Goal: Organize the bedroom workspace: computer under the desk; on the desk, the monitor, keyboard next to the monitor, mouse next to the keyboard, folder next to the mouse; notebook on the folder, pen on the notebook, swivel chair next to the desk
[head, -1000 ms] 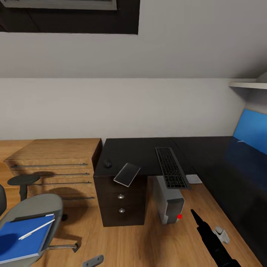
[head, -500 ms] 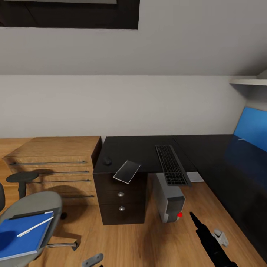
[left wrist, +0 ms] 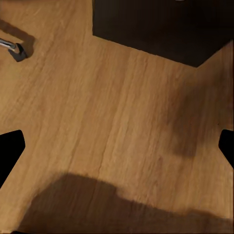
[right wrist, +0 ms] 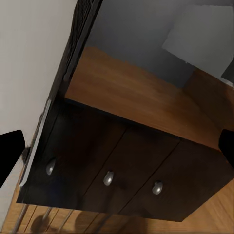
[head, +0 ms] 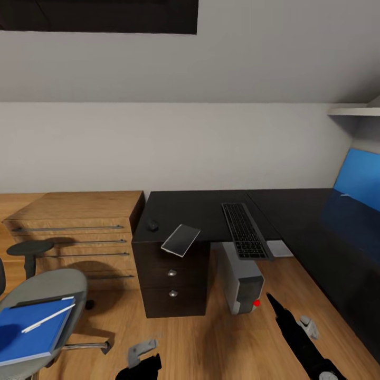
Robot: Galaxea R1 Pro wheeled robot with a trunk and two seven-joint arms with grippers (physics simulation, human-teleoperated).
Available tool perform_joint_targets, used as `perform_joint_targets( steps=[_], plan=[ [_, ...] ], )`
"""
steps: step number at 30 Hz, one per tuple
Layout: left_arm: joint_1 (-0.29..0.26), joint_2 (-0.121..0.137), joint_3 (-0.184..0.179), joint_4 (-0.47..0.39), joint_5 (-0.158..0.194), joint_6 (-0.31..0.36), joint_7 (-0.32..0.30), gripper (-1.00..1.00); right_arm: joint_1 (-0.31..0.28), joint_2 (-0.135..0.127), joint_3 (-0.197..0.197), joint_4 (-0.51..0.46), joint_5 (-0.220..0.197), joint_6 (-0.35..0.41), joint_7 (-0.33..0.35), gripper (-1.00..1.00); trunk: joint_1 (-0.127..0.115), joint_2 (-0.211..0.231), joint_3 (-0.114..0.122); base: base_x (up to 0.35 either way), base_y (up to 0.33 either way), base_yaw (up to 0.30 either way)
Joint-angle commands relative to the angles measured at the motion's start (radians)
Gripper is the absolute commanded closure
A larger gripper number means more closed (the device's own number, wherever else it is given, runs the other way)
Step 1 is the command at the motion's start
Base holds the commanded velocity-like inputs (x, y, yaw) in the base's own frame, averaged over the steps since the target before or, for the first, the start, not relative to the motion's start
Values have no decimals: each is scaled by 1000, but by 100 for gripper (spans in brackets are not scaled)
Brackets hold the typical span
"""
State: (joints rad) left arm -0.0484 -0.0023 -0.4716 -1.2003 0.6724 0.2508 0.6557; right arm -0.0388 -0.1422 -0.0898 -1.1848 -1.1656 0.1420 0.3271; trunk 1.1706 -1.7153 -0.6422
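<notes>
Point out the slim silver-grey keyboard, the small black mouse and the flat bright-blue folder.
slim silver-grey keyboard (head: 243, 230): head view, middle of the dark key field.
small black mouse (head: 152, 225): head view, top of its rounded shell.
flat bright-blue folder (head: 29, 332): head view, bare blue cover below the pen.

Keyboard (head: 244, 231), notebook (head: 180, 240) and mouse (head: 152, 225) on my counter (head: 200, 208), computer (head: 241, 279) beneath, folder (head: 31, 329) on swivel chair (head: 45, 287) left.

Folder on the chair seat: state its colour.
Bright blue; the folder shows best in the head view.
</notes>
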Motion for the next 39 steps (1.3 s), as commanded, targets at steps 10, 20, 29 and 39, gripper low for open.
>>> perform_joint_targets(
  steps=[10, 20, 29, 39],
  plan=[
    [-1, -21, 15, -152, 58, 207, 9, -100, -9, 0, -2, -28, -105, 88, 2, -100, 8, -15, -7, 0, 0, 0],
    [-1, -15, 15, -123, 57, 182, 10, -100, -9, 3, -2, -27, -108, 91, -9, -100, 8, -15, -7, 95, 0, 0],
    [-1, -15, 13, -121, 61, 122, 6, -100, -9, 3, -2, -27, -108, 91, -17, -100, 8, -15, -7, 117, 0, 0],
    [-1, -15, 13, -119, 64, 119, 6, -100, -9, 3, -2, -27, -108, 91, -17, -100, 8, -15, -7, 149, 0, 0]
  ],
)
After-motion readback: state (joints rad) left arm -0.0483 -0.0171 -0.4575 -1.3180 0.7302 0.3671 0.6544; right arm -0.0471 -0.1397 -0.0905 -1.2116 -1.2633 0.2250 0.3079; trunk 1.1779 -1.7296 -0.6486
